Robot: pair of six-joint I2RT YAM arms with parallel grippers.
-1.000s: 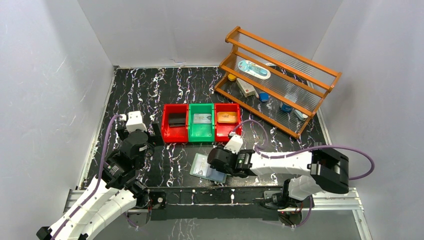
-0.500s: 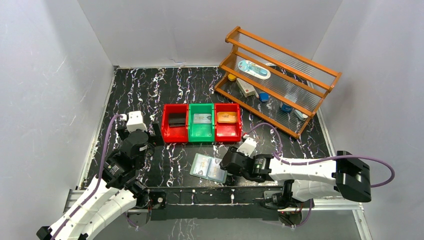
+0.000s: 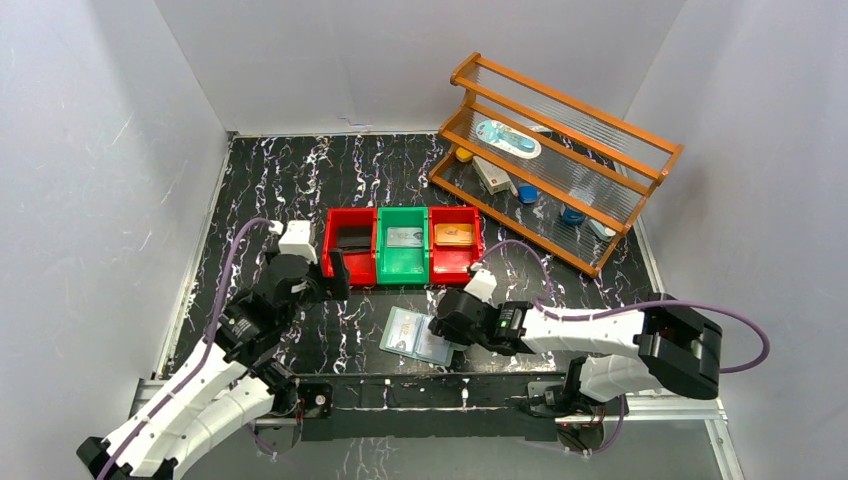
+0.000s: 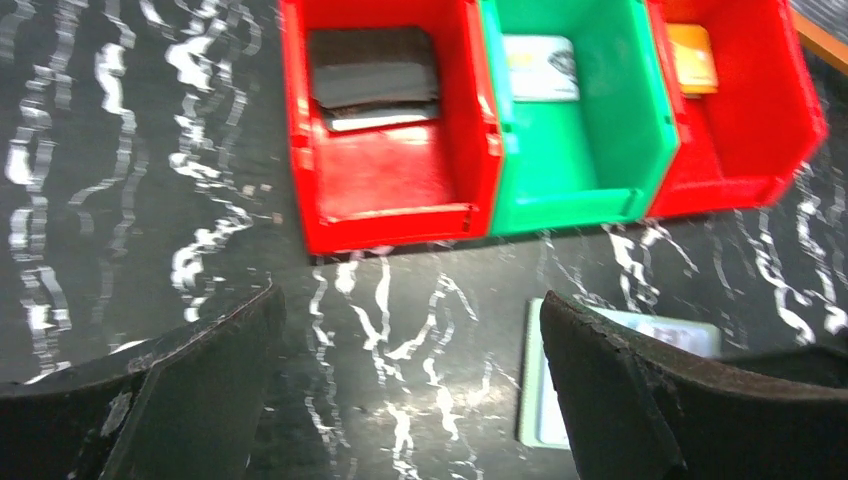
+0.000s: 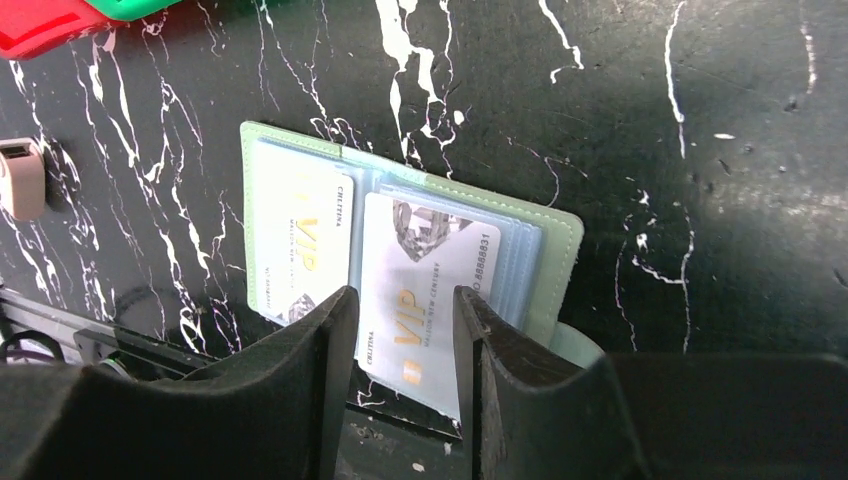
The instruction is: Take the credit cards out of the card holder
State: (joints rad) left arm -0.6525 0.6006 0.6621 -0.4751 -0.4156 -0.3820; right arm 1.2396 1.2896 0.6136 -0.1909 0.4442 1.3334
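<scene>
Silvery credit card (image 5: 425, 255) juts from the card holder (image 5: 563, 250) beneath the right gripper (image 5: 403, 308) — jaws half-spread, pinching nothing.

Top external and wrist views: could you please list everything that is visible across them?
table: one, black with white veins, under everything
bins: three, red, green, red, in a row mid-table
cards in bins: three, dark, silvery, orange, one per bin in that order
card holder: one, sage green, open flat in front of the bins
cards in holder: two showing, pale, in its sleeves
rack: one, orange-brown wood, far right, holding several small items
left hand: one, black, open, above the table near the left red bin
right hand: one, black, jaws apart, over the holder
</scene>
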